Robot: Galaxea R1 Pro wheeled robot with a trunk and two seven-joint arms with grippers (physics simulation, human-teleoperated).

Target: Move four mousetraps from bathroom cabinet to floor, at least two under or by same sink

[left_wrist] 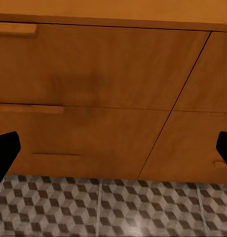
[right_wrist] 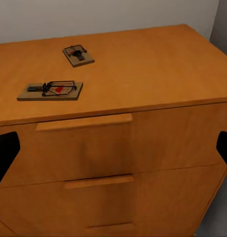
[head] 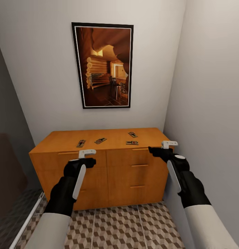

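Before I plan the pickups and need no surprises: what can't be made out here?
- Sink: nowhere in view, so drop spot unknown.
- Left mousetraps and: head view, too small to tell whether set.
- Cabinet drawers: shut, contents hidden.
- Left claw: wrist view, tips cut by edges.
- Right claw: likewise.

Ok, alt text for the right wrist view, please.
Two mousetraps, one near the front edge and one further back, lie on top of an orange-brown wooden cabinet. Below are drawer fronts with bar handles; dark gripper fingertips frame the sides.
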